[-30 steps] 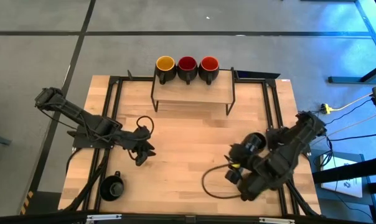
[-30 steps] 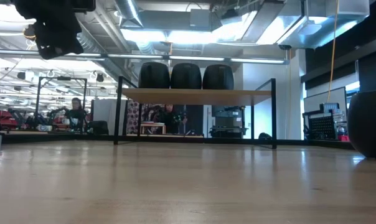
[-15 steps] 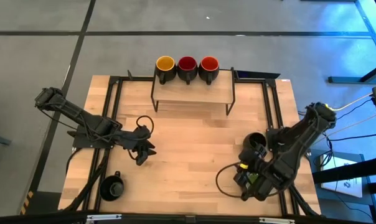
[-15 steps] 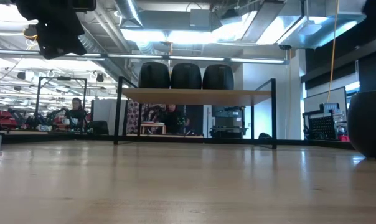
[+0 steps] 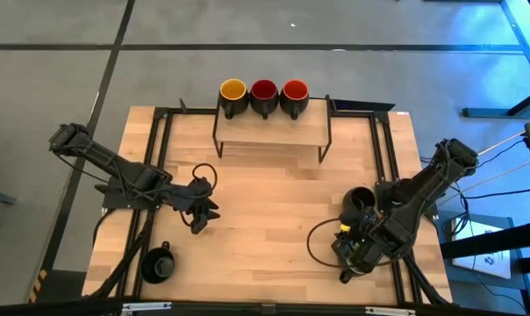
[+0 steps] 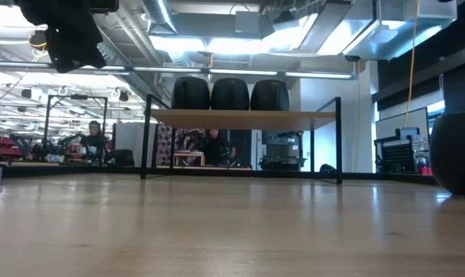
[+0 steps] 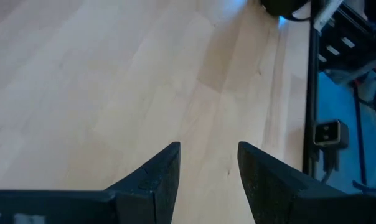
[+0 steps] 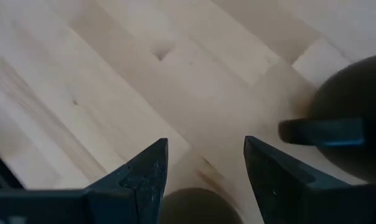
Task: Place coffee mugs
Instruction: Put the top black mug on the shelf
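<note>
Three coffee mugs up on the wooden shelf [image 5: 274, 133] at the far edge: yellow mug [image 5: 233, 93], red mug [image 5: 263, 92], orange-red mug [image 5: 295, 92], side by side. Halfway there, by the look of it. Still on the table [image 5: 265, 219]: a black mug [image 5: 158, 263] near left, another black mug [image 5: 360, 202] at right. Right hand [image 5: 353, 254] hovering just beside that one, fingers apart, empty. Left hand [image 5: 201, 211] waiting mid-left, partly open, holding nothing.

- Your wooden bench [image 5: 265, 219] carries a shelf [image 5: 274, 133] at its far edge.
- On the shelf you see three mugs [image 5: 263, 95] in a row.
- Two black mugs stand on the bench: one [image 5: 158, 263] near-left, one [image 5: 360, 202] right.
</note>
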Robot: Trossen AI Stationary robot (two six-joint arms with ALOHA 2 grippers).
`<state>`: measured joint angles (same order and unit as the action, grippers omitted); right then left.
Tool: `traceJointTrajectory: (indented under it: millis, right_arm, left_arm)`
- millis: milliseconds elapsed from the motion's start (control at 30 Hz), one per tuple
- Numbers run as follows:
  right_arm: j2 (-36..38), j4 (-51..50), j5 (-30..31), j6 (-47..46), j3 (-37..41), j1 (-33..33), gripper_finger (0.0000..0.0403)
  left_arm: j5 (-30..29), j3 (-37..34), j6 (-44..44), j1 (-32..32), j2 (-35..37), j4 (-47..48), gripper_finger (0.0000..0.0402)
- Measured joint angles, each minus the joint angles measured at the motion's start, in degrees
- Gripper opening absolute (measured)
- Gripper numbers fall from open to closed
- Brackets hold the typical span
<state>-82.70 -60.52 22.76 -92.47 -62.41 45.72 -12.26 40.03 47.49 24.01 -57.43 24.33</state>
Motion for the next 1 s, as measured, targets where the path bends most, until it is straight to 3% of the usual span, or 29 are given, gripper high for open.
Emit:
traceJointTrajectory:
  millis: [167, 500, 633, 1000]
  right_arm:
    - [0.00, -2.61, -1.42, 1.18, 0.00, -3.30, 0.0207]
    - [2.34, -11.64, -5.17, 4.32, 0.56, -7.96, 0.0292]
    - [4.24, -9.35, -7.95, 4.39, 3.45, -8.73, 0.0289]
    - [7.61, -13.51, -7.25, 2.96, 5.01, -12.70, 0.0260]
  left_arm:
    - [2.85, 0.00, -1.13, 0.16, 0.00, 0.00, 0.0156]
    - [2.44, 0.00, -0.87, 0.39, 0.00, 0.02, 0.0156]
    - [2.14, 0.00, -0.68, 0.39, -0.01, 0.07, 0.0156]
    - [-0.33, 0.02, -1.10, 0.39, -0.02, 0.44, 0.0156]
